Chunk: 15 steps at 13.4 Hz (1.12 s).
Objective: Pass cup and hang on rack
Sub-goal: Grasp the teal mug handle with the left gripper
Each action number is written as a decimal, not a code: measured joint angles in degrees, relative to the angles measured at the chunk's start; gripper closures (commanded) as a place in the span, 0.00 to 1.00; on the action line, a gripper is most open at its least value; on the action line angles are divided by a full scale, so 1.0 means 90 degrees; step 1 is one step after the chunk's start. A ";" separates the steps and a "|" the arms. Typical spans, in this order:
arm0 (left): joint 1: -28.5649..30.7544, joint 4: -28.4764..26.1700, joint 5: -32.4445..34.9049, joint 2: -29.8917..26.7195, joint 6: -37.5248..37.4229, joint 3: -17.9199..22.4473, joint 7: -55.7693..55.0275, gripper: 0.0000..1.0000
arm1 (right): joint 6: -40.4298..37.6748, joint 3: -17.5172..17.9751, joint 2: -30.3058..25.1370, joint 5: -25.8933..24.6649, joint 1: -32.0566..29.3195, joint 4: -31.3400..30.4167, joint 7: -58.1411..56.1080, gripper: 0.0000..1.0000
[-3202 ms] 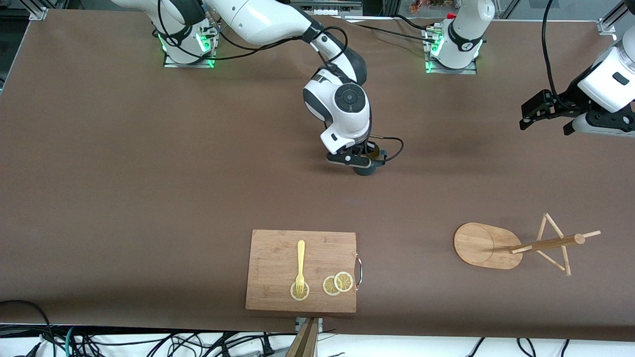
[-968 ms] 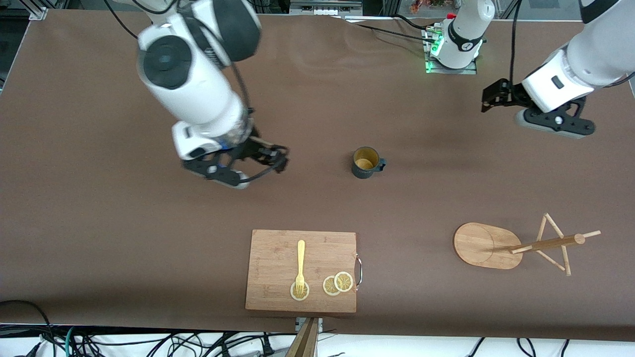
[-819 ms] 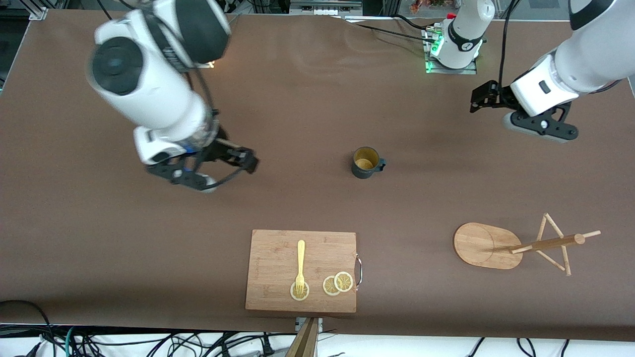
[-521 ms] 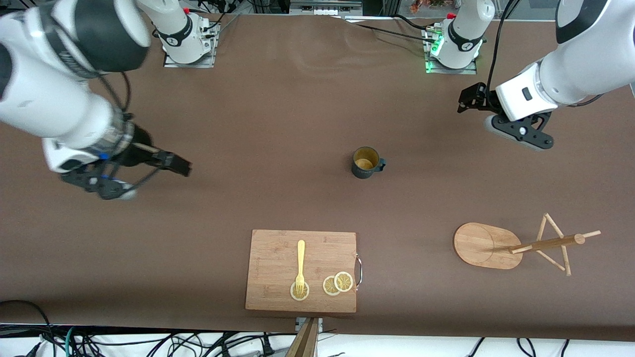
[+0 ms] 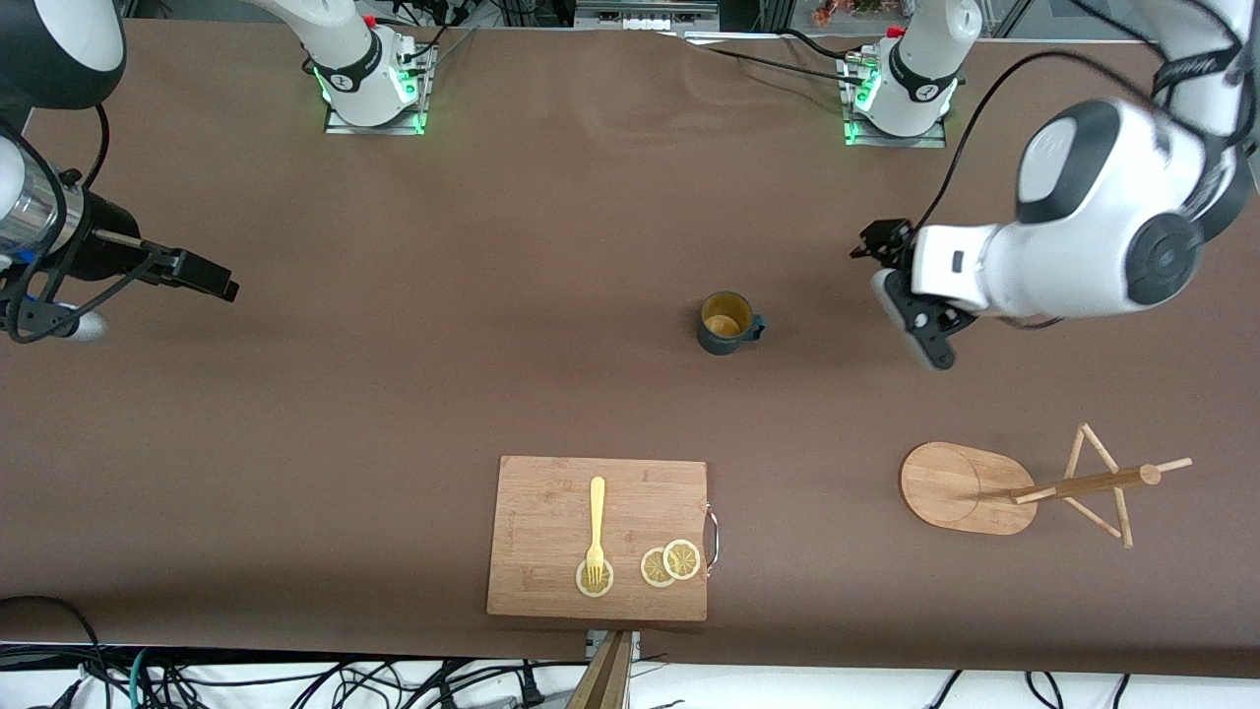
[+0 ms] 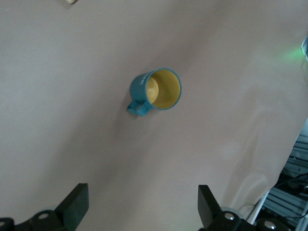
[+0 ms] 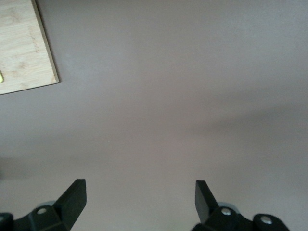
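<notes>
The cup (image 5: 726,323) is a dark teal mug with a yellow inside. It stands upright and alone mid-table, its handle toward the left arm's end. In the left wrist view the cup (image 6: 156,90) lies ahead of the fingers, untouched. My left gripper (image 5: 913,320) hovers open over bare table beside the cup, toward the left arm's end; its fingers (image 6: 77,204) are spread wide with nothing between them. The wooden rack (image 5: 960,487) stands on its oval base, nearer the front camera than the cup. My right gripper (image 5: 44,317) hangs open and empty at the right arm's end of the table.
A bamboo cutting board (image 5: 551,502) with a yellow fork (image 5: 596,527) and lemon slices (image 5: 670,562) lies near the front edge. One corner of the cutting board (image 7: 24,48) shows in the right wrist view. Both arm bases stand along the back edge.
The right arm, which was on the cup at first, has let go and swung away to its end of the table. The left arm has come in toward the cup and turned its hand.
</notes>
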 measured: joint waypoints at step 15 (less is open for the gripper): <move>0.0538 -0.1334 -0.3003 0.1576 0.1328 0.0049 0.6250 0.00 | 0.0518 0.0311 -0.0720 -0.0484 0.0185 -0.1064 -0.0200 0.00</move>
